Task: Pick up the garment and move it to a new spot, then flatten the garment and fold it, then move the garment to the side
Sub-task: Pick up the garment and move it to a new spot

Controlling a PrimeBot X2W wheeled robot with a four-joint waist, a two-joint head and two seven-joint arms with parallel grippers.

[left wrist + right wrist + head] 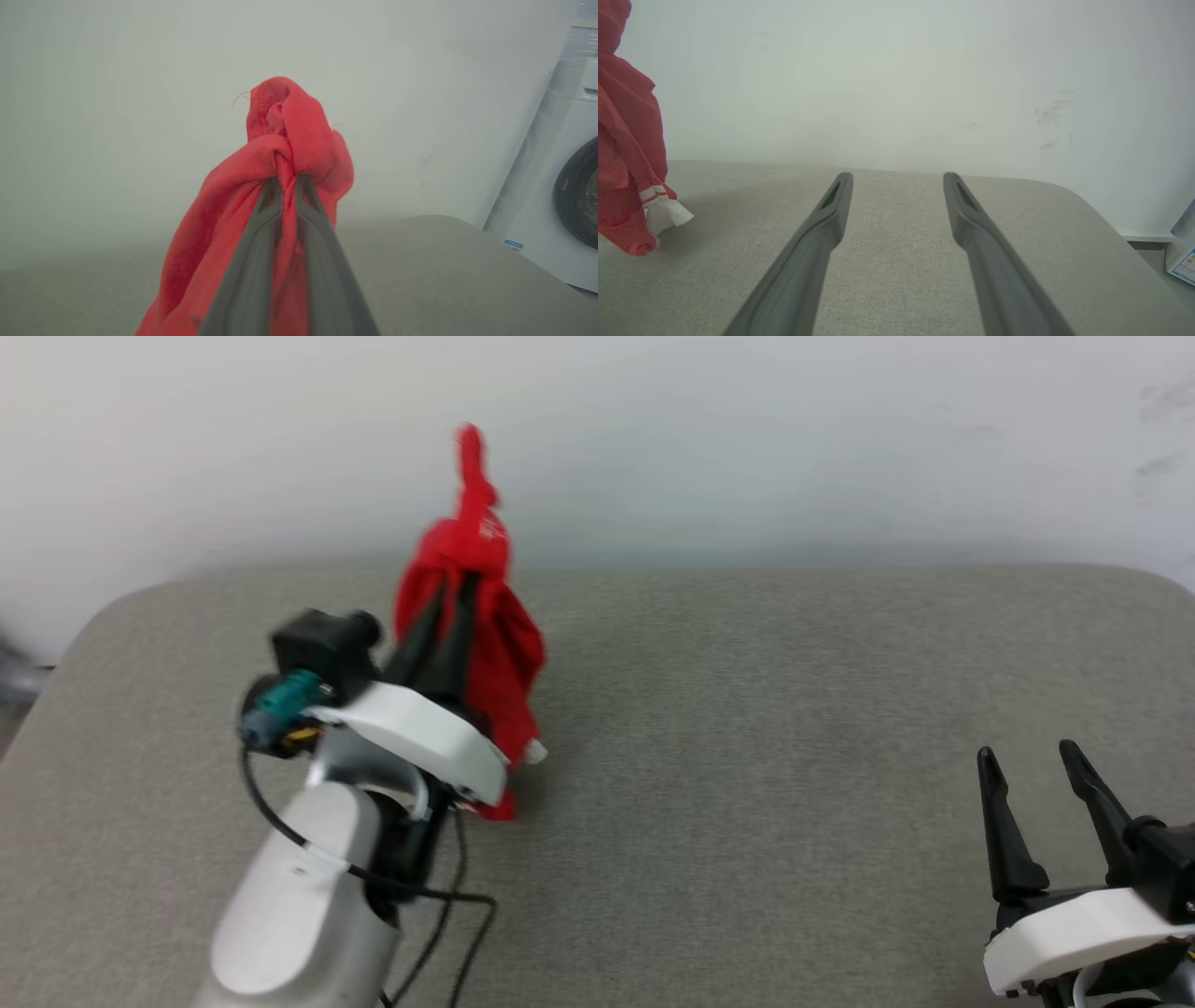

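A pale wall (747, 429) fills the background, and below it we see a broad grey padded surface (747, 756) with rounded corners stretching across the head view. In the left wrist view, a white washing machine (551, 186) with a dark round door stands beyond one corner of the pad. The garment (485, 616), a red jersey, hangs bunched in a long drape over the left half of the pad, and a twisted tip of cloth rises above the point where it is gripped. From the right wrist view we find the same red cloth (626, 140) at the far left edge, well apart from that arm's fingers. Its lowest fold sits close to the pad, though we cannot tell whether it touches. The left arm's silver forearm (299, 896) reaches up from the lower left, blurred in the head view. The left gripper (456, 581) has its two dark fingers pressed nearly together around a pinch of the red fabric, and the left wrist view confirms that narrow clamp (288, 178), with cloth spilling down both sides. The right gripper (1026, 751) rests at the lower right with its fingers spread wide and nothing between them, over bare grey fabric (898, 176). A white sleeve (663, 212) with red-and-white striped trim pokes out low on the bundle. A thin black cable (448, 896) loops beside the left forearm.
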